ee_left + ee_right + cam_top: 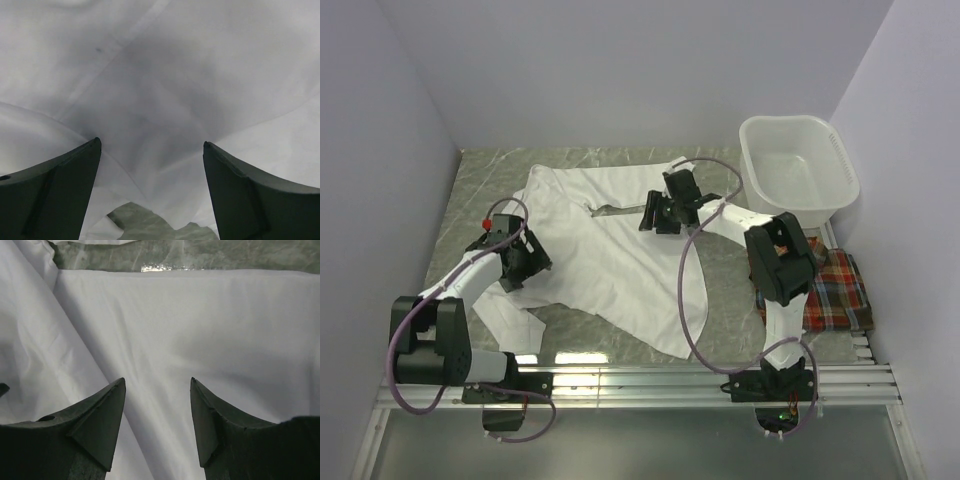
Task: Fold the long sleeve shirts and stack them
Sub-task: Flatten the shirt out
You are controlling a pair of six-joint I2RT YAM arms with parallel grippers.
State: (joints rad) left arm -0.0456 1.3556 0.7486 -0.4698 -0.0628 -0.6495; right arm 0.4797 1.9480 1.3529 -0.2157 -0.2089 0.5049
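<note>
1. Two shirts: one white shirt (610, 250) lies spread across the middle of the marbled table (485, 190). One plaid shirt (840, 290) lies folded at the table's right edge.
2. One white plastic basin (795, 170) stands at the far right.
3. Left gripper (151, 144): fingers spread, over the white cloth.
4. Right gripper (157, 382): fingers spread, over the white cloth.

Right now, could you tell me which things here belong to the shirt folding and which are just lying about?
For the job:
white shirt, spread out in the middle
plaid shirt, at the right edge

Lying about:
basin, at the back right
</note>
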